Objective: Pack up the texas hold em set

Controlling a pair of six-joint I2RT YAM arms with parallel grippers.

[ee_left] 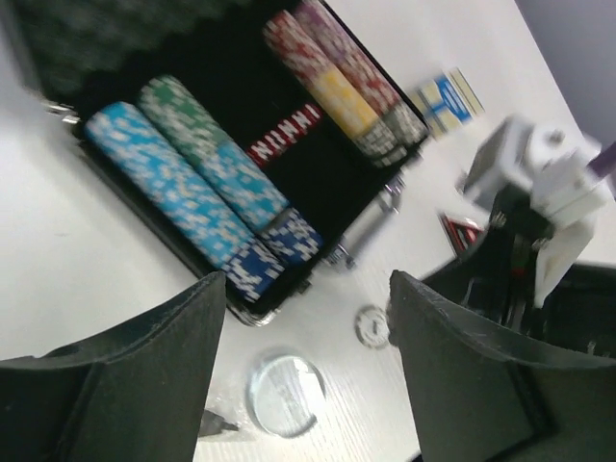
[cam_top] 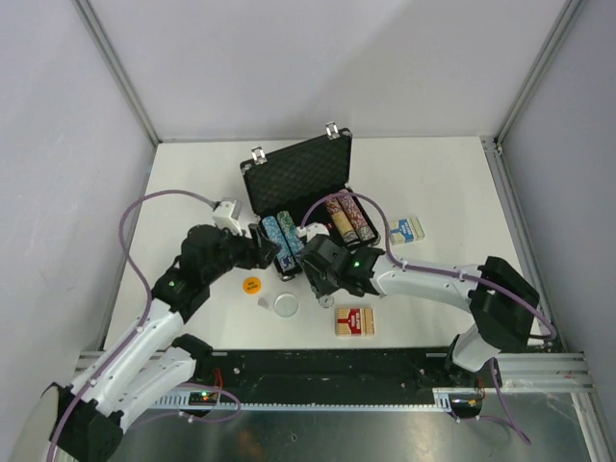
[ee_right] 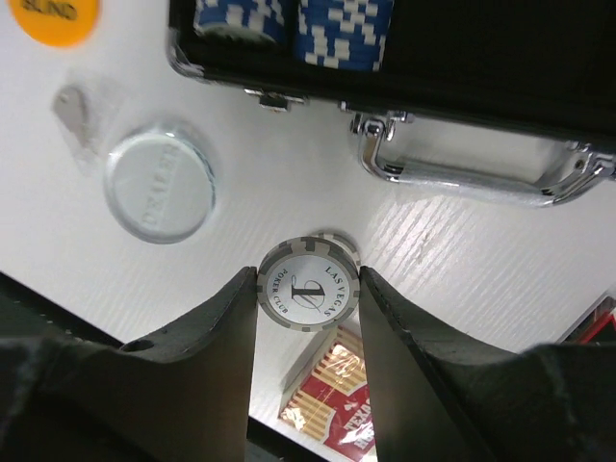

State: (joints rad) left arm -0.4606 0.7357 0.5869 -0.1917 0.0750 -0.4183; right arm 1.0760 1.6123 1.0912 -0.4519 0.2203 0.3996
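Both arms crowd the front of the open briefcase [ee_right: 462, 58]. The left gripper [ee_left: 308, 284], fingers spread with nothing between them, hangs over its front left corner. The right gripper [ee_right: 308, 284], pinching a single poker chip [ee_right: 308, 289], sits just before the chrome handle [ee_right: 472, 173]. The raised lid [cam_top: 298, 173] walls off the back. Inside, a black well [ee_left: 318, 164] with a row of red dice lies open between the chip rows [ee_left: 192, 183]. On the table [cam_top: 192, 173] in front lie the orange button [cam_top: 251, 284], the clear dealer button [cam_top: 286, 305] and the red card deck [cam_top: 354, 321]. The blue deck [cam_top: 409, 229] lies right of the case. There is free room along the table's left side and at the far right.
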